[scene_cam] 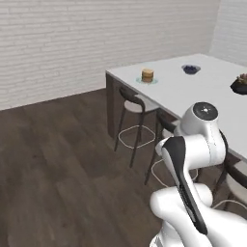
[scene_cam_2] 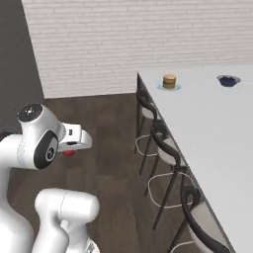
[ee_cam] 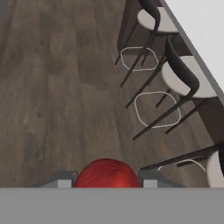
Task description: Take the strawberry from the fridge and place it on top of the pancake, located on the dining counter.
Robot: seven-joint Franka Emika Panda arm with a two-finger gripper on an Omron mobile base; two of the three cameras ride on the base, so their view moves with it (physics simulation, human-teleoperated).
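My gripper (ee_cam: 107,179) is shut on the red strawberry (ee_cam: 108,174), which bulges between the two fingertips above the wood floor. In the right base view the strawberry (scene_cam_2: 69,152) peeks out under the hand, left of the dining counter (scene_cam_2: 212,128) and well short of it. The pancake (scene_cam: 147,75) is a golden-brown stack on a pale aqua plate (scene_cam: 154,81) near the white counter's far left corner (scene_cam: 193,91). From the right side the pancake (scene_cam_2: 169,80) stands at the counter's far edge. The fridge is out of view.
Dark metal-legged stools (scene_cam: 137,103) (scene_cam_2: 165,148) (ee_cam: 183,78) line the counter's near side, between me and its top. A small dark bowl of blue berries (scene_cam: 191,69) (scene_cam_2: 228,79) and a black-potted succulent (scene_cam: 240,85) stand further along. Open wood floor (scene_cam: 62,159) lies to the left.
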